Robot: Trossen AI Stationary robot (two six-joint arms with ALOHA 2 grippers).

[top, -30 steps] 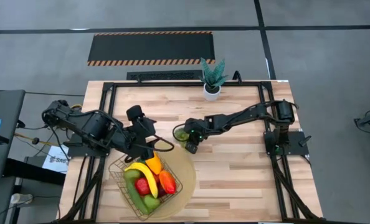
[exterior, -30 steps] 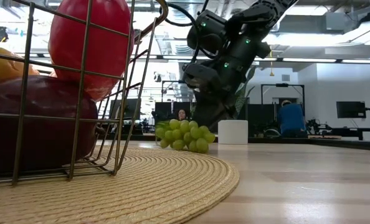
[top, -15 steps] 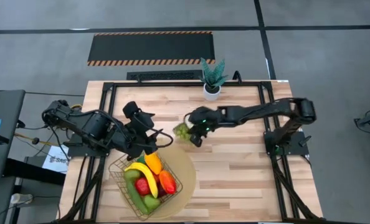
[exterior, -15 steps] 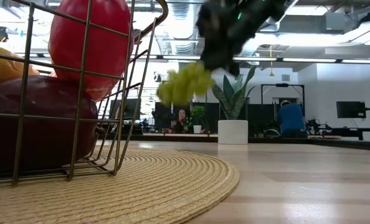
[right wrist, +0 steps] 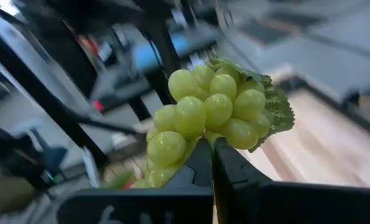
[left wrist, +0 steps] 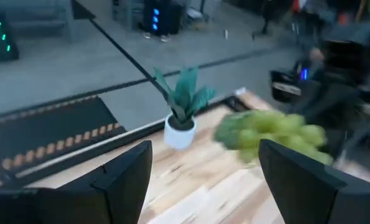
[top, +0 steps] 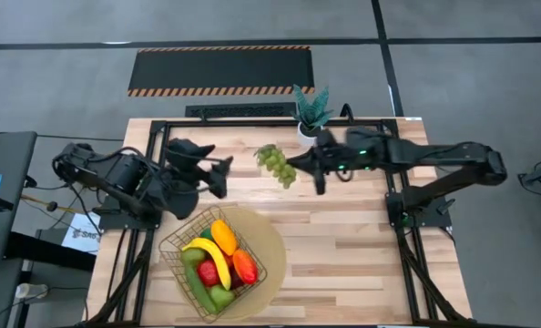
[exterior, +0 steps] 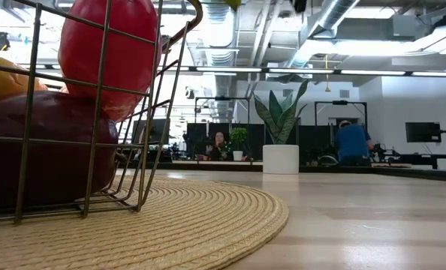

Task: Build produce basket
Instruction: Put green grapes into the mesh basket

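Two arms work over a pale wood table [top: 343, 246] framed by black rails. The right gripper [top: 293, 165] reaches across the far half, its fingers pressed together on the side of the bunch of green grapes [top: 274, 163], which hang in the air clear of the boards, just in front of the potted plant [top: 311, 115] at the far edge. In the right wrist view the grapes [right wrist: 210, 118] sit bunched right at the closed fingertips. The left gripper [top: 225, 176] hovers a little to the left of the bunch, fingers spread and holding nothing; its wrist view shows the grapes [left wrist: 269, 135] and the plant [left wrist: 181, 106] between and beyond its two dark fingers [left wrist: 119, 180]. Between the grapes and the basket [top: 214, 261] lies bare wood. The basket stands on a round tan mat [top: 272, 246] near the front left edge, holding a banana [top: 209, 249], an orange [top: 223, 238], a red apple [top: 209, 271] and other produce. The right half of the table is bare. From table height, the basket wires [exterior: 99, 112] fill the left side, with the mat [exterior: 170, 225] under them, and an open workroom with desks and seated people beyond.
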